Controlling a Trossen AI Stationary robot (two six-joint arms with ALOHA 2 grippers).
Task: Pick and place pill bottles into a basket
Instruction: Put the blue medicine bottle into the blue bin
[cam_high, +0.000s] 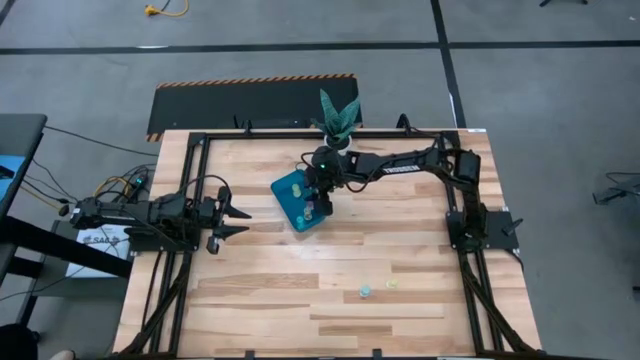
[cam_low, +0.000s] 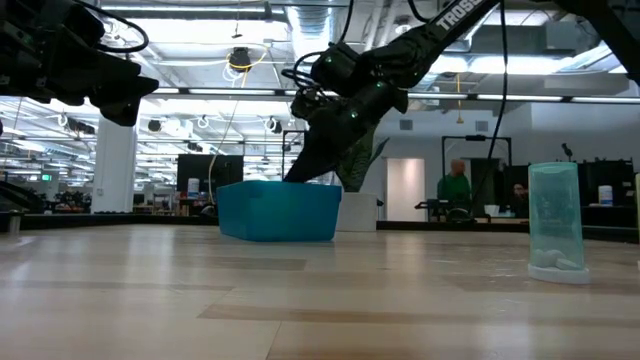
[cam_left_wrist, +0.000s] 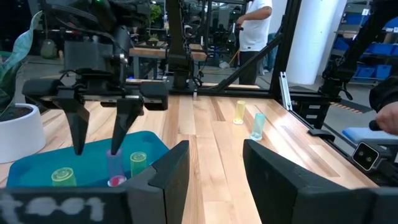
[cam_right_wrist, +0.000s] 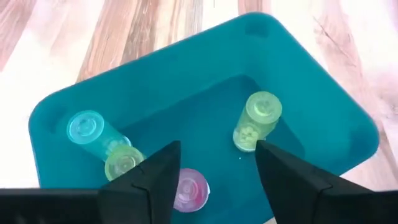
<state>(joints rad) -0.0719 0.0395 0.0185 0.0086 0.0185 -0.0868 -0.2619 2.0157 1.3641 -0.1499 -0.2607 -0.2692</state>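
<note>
The teal-blue basket (cam_high: 296, 200) rests on the table's far middle. Several pill bottles stand in it: a teal one (cam_right_wrist: 84, 127), two yellow-green ones (cam_right_wrist: 122, 162) (cam_right_wrist: 258, 118) and a pink one (cam_right_wrist: 189, 190). My right gripper (cam_right_wrist: 214, 168) hangs open over the basket, pointing down, and also shows in the left wrist view (cam_left_wrist: 99, 127). The pink bottle (cam_left_wrist: 115, 169) stands just under one of its fingers. Two more bottles, yellow (cam_left_wrist: 240, 112) and teal (cam_left_wrist: 257, 124), stand on the table toward the near edge. My left gripper (cam_high: 238, 215) waits open, left of the basket. My right gripper's fingers point down into the basket, spread apart. One fingertip (cam_left_wrist: 122, 134) stands right above the pink bottle's top (cam_left_wrist: 115, 155). I cannot tell whether it touches the bottle. The bottle stands upright on the basket's floor.
A white pot with a green plant (cam_high: 338, 128) stands just behind the basket at the far edge. Dark frame rails (cam_high: 455, 215) run along the table's sides. Bare wood lies between the basket and the two loose bottles (cam_high: 378, 288). People show in the room beyond.
</note>
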